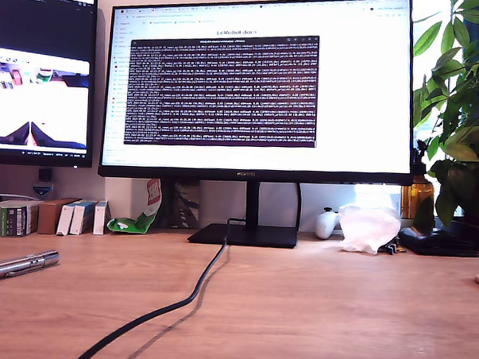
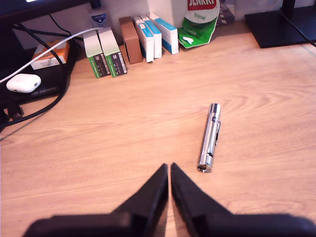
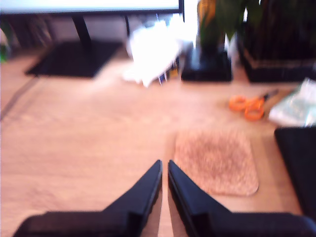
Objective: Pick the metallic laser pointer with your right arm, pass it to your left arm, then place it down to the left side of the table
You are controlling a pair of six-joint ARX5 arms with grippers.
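No open container shows its contents: the small boxes (image 2: 132, 42) standing in a row at the far edge of the table (image 2: 123, 128) are all shut, about seven of them in the first wrist view, two green and white, one brown, and three or four blue and white, with a green and red pouch (image 2: 198, 22) just beside them. One metallic laser pointer (image 2: 209, 138) lies flat on the wood, its clip along one side; in the exterior view it rests at the left edge (image 1: 19, 266), well apart from the monitor stand (image 1: 245, 235). The first gripper (image 2: 169, 170) hangs above bare wood near the pointer's flat end, not touching it, its jaws nearly closed on nothing. The second gripper (image 3: 164, 167), in a blurred view, is likewise narrowed to a slit and empty, beside one cork mat (image 3: 216, 161); beyond lie one pair of orange scissors (image 3: 248, 105) and a crumpled white wrap (image 3: 150, 57). Two monitors stand at the back in the exterior view, one black cable (image 1: 170, 304) runs across the light-brown grained desktop, and a leafy plant (image 1: 457, 101) fills the right.
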